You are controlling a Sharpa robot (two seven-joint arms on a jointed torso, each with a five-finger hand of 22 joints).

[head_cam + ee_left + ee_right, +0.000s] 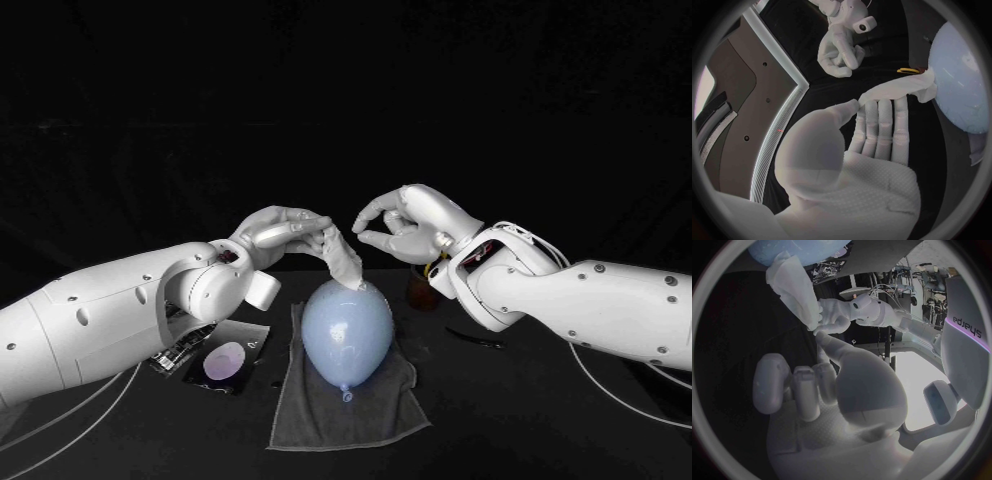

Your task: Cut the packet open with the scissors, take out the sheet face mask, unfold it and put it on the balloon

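Note:
A pale blue balloon [346,335] lies on a grey towel [361,415] in the middle of the table. My left hand [281,235] pinches the white sheet mask [342,262] above the balloon's far end; the mask hangs crumpled and its lower edge touches the balloon. The left wrist view shows the mask [901,90] at my fingertips [879,107] beside the balloon [961,80]. My right hand [404,225] hovers to the right of the mask with its fingers curled in and nothing in them. In the right wrist view the mask [792,285] hangs from my left hand [836,317].
The dark cut packet [231,360] lies left of the towel under my left arm. A thin dark object [476,340], perhaps the scissors, lies right of the balloon. A brown object [423,285] stands behind my right wrist.

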